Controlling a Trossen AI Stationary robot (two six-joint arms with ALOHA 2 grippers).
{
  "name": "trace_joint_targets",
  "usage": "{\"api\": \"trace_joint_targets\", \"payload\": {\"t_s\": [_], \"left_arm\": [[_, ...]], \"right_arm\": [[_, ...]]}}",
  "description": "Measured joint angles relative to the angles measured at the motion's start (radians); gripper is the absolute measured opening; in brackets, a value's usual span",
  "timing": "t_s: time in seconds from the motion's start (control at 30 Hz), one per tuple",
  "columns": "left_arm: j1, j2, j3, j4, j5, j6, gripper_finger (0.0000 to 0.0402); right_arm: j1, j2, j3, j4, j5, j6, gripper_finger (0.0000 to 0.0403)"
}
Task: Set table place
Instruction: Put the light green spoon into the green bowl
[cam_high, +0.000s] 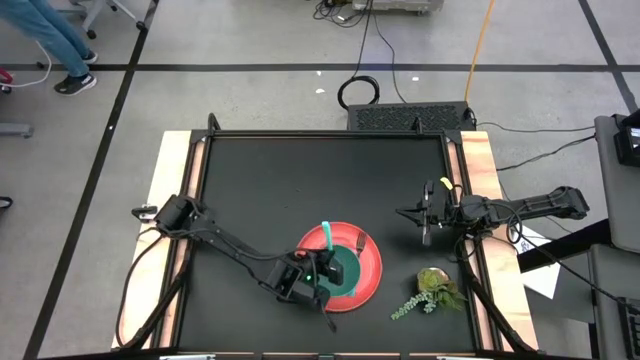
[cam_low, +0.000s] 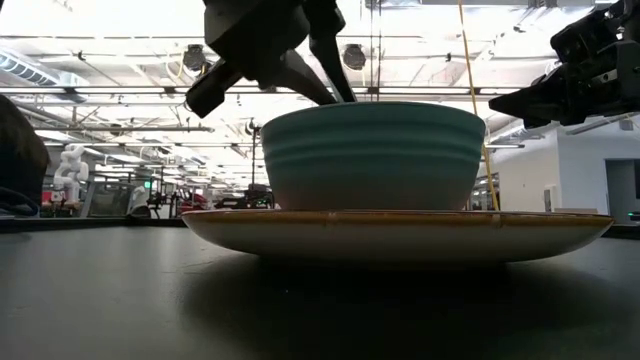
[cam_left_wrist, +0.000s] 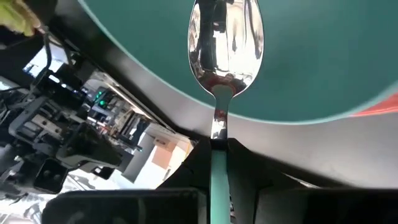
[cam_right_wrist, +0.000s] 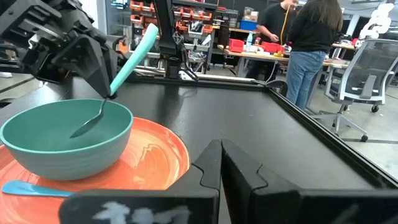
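The red plate (cam_high: 372, 258) lies on the black table (cam_high: 260, 180) toward its near edge, and a green bowl (cam_high: 348, 268) stands on it. My left gripper (cam_high: 325, 273) hangs over the bowl's left rim, shut on a spoon with a teal handle (cam_right_wrist: 134, 53). The spoon's metal bowl (cam_left_wrist: 225, 43) is down inside the green bowl (cam_right_wrist: 62, 146). Whether it touches the inner wall, I cannot tell. My right gripper (cam_high: 425, 225) waits shut above the table near the right edge, with nothing in it. My left gripper pinches the spoon's teal handle at its lower end (cam_left_wrist: 217, 158), just behind the metal neck, between its two fingers (cam_left_wrist: 255, 174). The fingers slant down from the table's near left. The spoon is tilted, with its metal end low in the green bowl and its handle rising past the gripper.
A second blue-handled utensil (cam_right_wrist: 31, 186) lies on the plate beside the bowl. A green plant sprig (cam_high: 430, 292) rests on the table to the right of the plate. People stand at benches (cam_right_wrist: 305, 37) beyond the table. Bare black tabletop stretches toward the far edge.
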Motion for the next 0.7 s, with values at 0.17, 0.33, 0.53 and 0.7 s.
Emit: {"api": "trace_joint_targets", "payload": {"t_s": [0.17, 0.33, 0.53, 0.7], "left_arm": [[0.003, 0.000, -0.001, -0.004, -0.001, 0.009, 0.0028], [0.001, 0.000, -0.001, -0.004, 0.002, 0.019, 0.0028], [0.002, 0.000, -0.001, -0.003, 0.012, 0.015, 0.0028], [0.002, 0.000, -0.036, 0.033, 0.025, 0.033, 0.0027]], "right_arm": [[0.000, 0.000, 0.000, 0.000, 0.000, 0.000, 0.0000], [0.000, 0.000, 0.000, 0.000, 0.000, 0.000, 0.0000], [0.000, 0.000, 0.000, 0.000, 0.000, 0.000, 0.0000], [0.000, 0.000, 0.000, 0.000, 0.000, 0.000, 0.0000]]}}
